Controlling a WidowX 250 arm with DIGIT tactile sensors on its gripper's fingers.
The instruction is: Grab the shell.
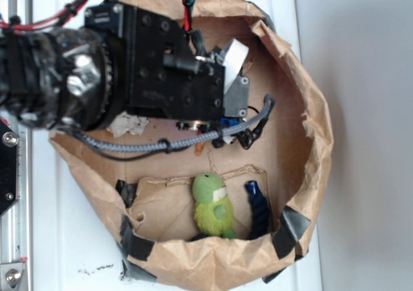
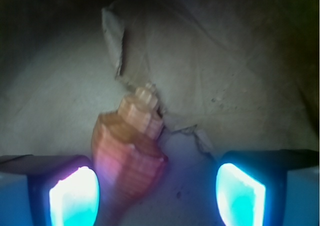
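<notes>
The shell (image 2: 131, 148) is orange-tan and ribbed, and lies on the brown paper floor. In the wrist view it sits between my gripper's (image 2: 157, 193) two glowing fingers, close beside the left pad (image 2: 74, 196) and well apart from the right pad (image 2: 239, 193). Its spired end points away from the camera, and its lower part is blurred at the frame's bottom edge. The jaws stand wide apart, open, touching nothing that I can see. From outside, the arm's black body covers the gripper (image 1: 210, 135), and only a small orange bit of the shell (image 1: 199, 148) shows under it.
A torn brown paper bag (image 1: 317, 130) forms a bowl with raised walls around everything. A fuzzy green plush (image 1: 213, 207) and a dark blue object (image 1: 259, 210) lie near its front wall. Crumpled white paper (image 1: 129, 124) sits at the left, under the arm.
</notes>
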